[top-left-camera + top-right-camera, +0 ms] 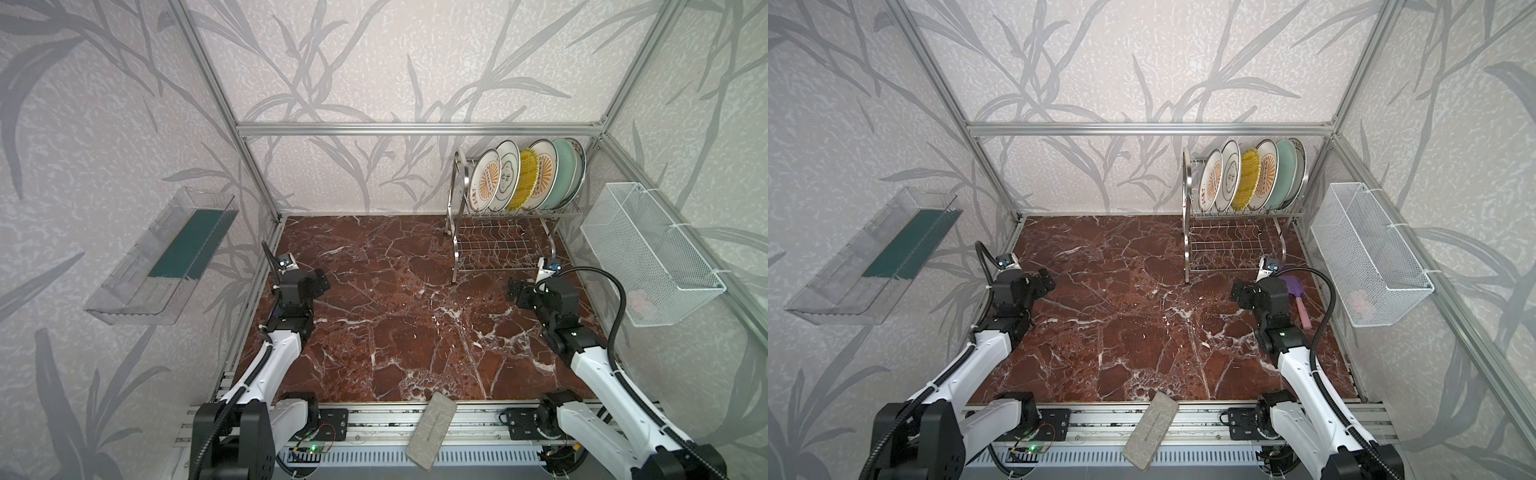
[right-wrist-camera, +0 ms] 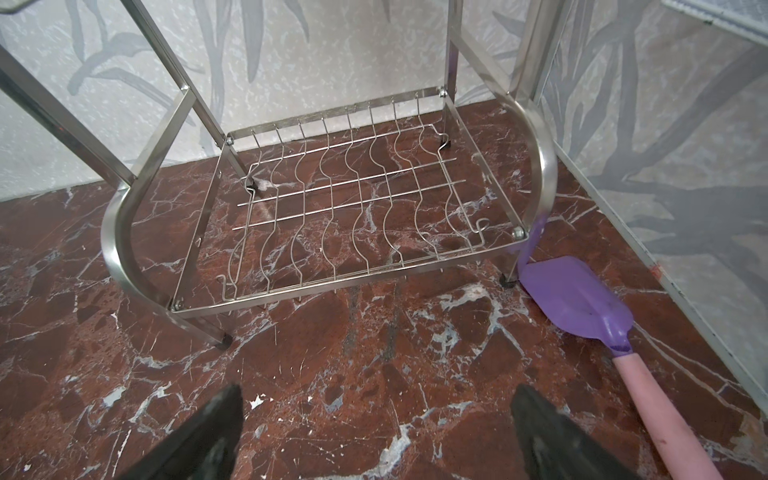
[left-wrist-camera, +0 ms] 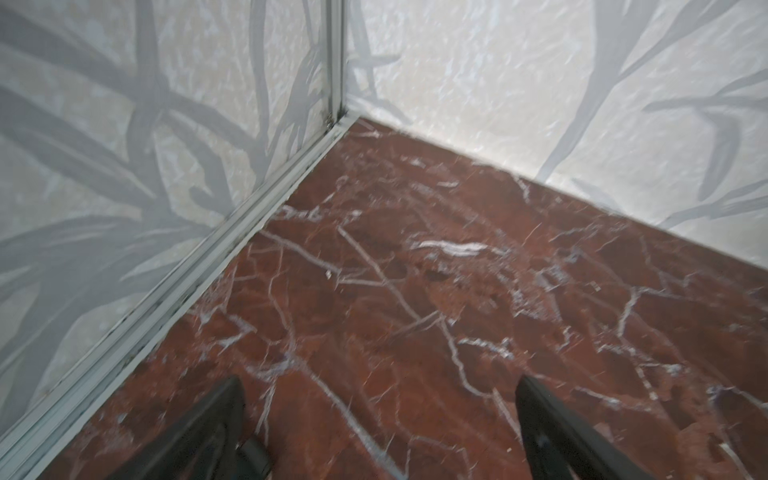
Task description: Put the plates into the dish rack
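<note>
Several plates (image 1: pixel 544 174) stand on edge, side by side, in the upper tier of the steel dish rack (image 1: pixel 515 212) at the back right, seen in both top views, plates (image 1: pixel 1268 172) and rack (image 1: pixel 1246 212). The right wrist view shows the rack's lower wire tier (image 2: pixel 546 174) with only marble beneath it. My left gripper (image 1: pixel 322 280) (image 1: pixel 1045 282) (image 3: pixel 380 380) hovers open near the left wall, holding nothing. My right gripper (image 1: pixel 513 291) (image 1: pixel 1237 293) (image 2: pixel 378 388) is open in front of the rack, holding nothing.
A purple spatula with a pink handle (image 1: pixel 1295 297) (image 2: pixel 582 303) lies by the rack's front right leg. A white mesh basket (image 1: pixel 648 253) hangs on the right wall and a clear plastic tray (image 1: pixel 166 257) on the left wall. A grey slab (image 1: pixel 430 430) rests on the front rail.
</note>
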Robot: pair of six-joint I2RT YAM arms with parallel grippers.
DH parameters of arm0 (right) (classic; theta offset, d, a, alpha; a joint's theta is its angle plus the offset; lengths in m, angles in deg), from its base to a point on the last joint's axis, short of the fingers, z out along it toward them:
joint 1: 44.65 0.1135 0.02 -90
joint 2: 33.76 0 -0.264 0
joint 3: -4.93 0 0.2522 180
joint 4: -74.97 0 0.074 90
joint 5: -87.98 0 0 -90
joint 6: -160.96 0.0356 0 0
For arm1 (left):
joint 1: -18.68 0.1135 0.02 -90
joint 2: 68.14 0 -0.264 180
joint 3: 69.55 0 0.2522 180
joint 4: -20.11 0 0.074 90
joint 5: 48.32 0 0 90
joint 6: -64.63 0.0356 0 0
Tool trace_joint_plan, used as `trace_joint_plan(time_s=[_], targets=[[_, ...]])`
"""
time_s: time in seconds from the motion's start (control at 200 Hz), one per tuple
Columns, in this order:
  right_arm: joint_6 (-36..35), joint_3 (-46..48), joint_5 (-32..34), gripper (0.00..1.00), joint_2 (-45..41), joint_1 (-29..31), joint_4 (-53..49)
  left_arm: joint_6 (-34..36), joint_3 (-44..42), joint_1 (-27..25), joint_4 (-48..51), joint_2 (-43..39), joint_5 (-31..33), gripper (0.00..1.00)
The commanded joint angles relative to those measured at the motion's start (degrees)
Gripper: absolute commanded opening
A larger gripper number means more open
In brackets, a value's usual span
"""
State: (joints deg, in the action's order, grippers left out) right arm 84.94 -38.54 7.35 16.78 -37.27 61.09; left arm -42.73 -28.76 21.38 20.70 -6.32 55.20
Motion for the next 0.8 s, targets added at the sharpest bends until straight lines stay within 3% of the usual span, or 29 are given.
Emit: trace_joint_plan(time_s=[0.0, 0.205, 0.415, 0.57, 0.745, 0.795], targets=[[-0.53, 0.36, 0.43, 0.99, -0.8, -0.35, 2.12, 2.25, -2.28, 1.8, -10.45, 0.33, 1.98, 0.99], [-1.06, 0.54, 0.79, 0.99, -0.31, -0.58, 2.65, 4.12, -7.25, 3.56, -20.57, 4.66, 0.91, 0.99], [-1.95, 2.11, 0.65, 0.99, 0.7, -0.78, 5.44, 7.41, -10.13, 4.68, -34.01, 13.36, -5.21, 0.99], [-3.65, 3.23, 1.08, 0.99, 0.3, -0.92, 7.39, 8.54, -12.9, 4.88, -50.63, 22.85, -10.84, 0.99], [-6.21, 4.81, 1.87, 0.99, -0.1, -0.95, 10.12, 10.64, -11.17, 4.93, -54.71, 29.49, -16.97, 0.99], [-6.79, 5.17, 1.81, 0.99, -0.18, -1.0, 10.6, 11.55, -8.62, 4.81, -45.33, 26.74, -19.11, 0.99]])
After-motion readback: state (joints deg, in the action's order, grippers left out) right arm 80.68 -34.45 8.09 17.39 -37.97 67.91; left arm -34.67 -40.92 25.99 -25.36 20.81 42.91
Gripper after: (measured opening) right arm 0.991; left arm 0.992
